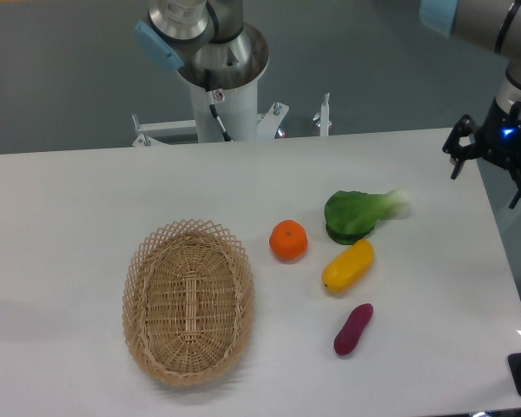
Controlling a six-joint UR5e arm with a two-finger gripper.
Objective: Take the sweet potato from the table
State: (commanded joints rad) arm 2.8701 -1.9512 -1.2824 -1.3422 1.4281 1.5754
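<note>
The sweet potato (353,329) lies alone on the near right of the counter (69,200), clear of the yellow vegetable (347,266), leaving room for the wide-open, empty tool (493,165) at the far right edge.

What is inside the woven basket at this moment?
Nothing: the basket shows only its bare woven bottom. The sweet potato lies outside, on the table. Nothing covers its inside.

End effector (495,165) hangs at right, fingers spread.

sweet potato (353,329) on table (69,200), gripper (493,149) far
</note>
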